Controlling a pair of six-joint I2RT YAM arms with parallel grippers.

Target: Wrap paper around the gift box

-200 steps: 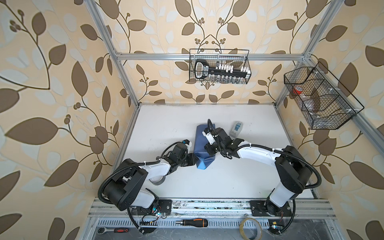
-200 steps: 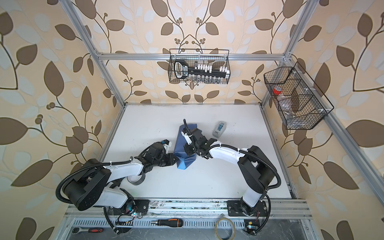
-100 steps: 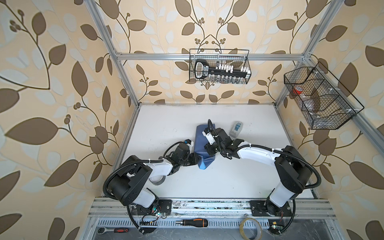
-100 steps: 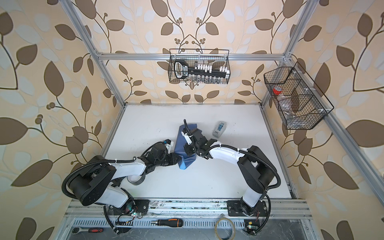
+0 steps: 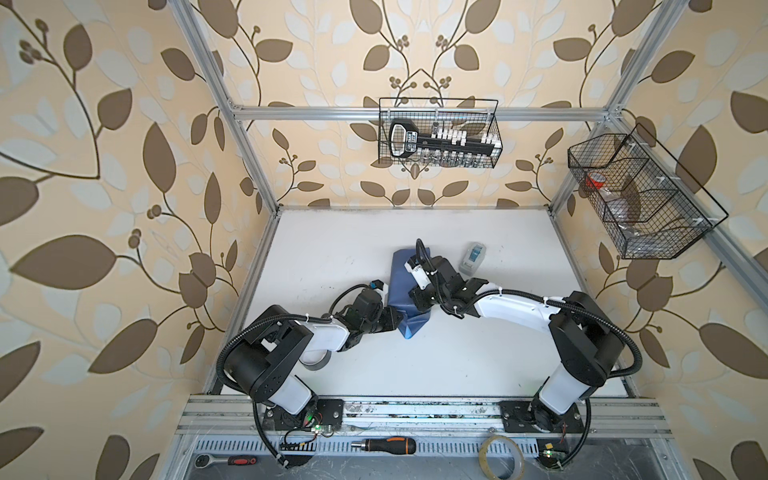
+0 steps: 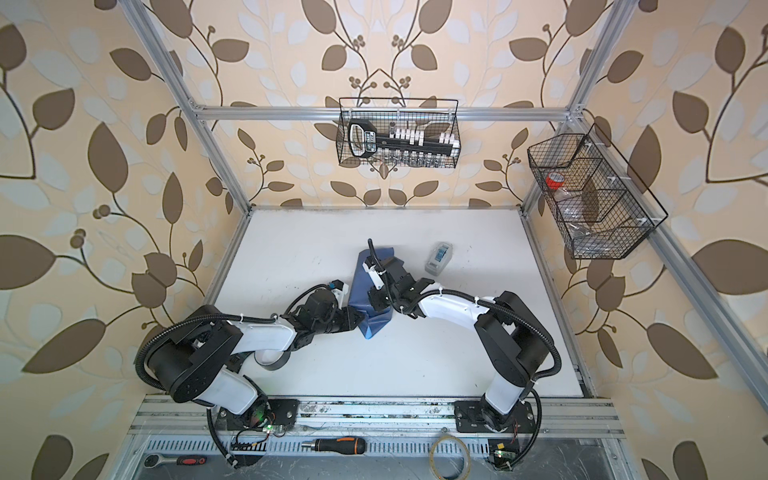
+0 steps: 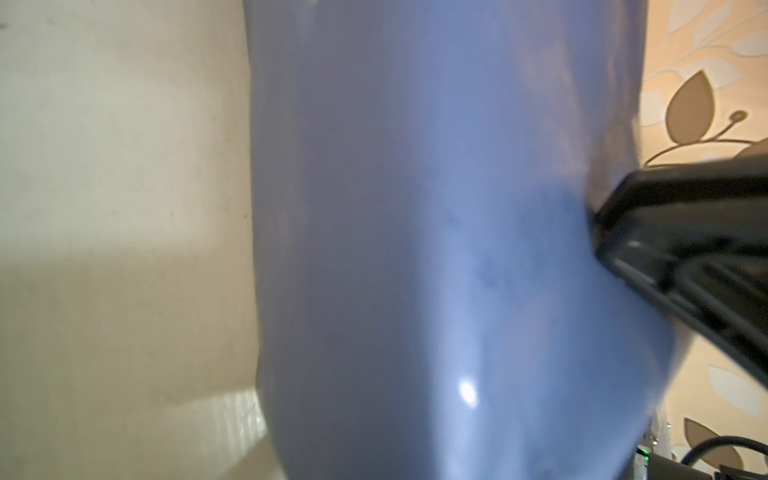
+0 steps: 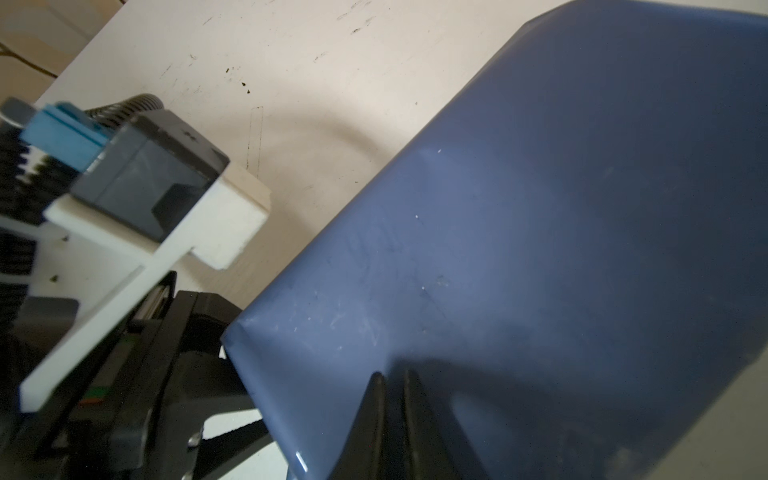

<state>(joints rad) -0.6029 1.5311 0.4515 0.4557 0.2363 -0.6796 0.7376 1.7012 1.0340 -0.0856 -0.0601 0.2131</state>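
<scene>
Blue paper (image 5: 400, 284) sits in the middle of the table (image 5: 332, 257), wrapped loosely with soft bends and a loose flap at the near end. It covers the gift box from your view. Your right gripper (image 8: 392, 378) presses on the top face, fingers together. Your left gripper (image 5: 395, 323) touches the near left edge, but you cannot tell whether it pinches. A tape dispenser (image 5: 471, 258) lies nearby.

Left pincer (image 5: 400, 322) and right pincer (image 8: 392, 377) near each other, the right closed.
</scene>
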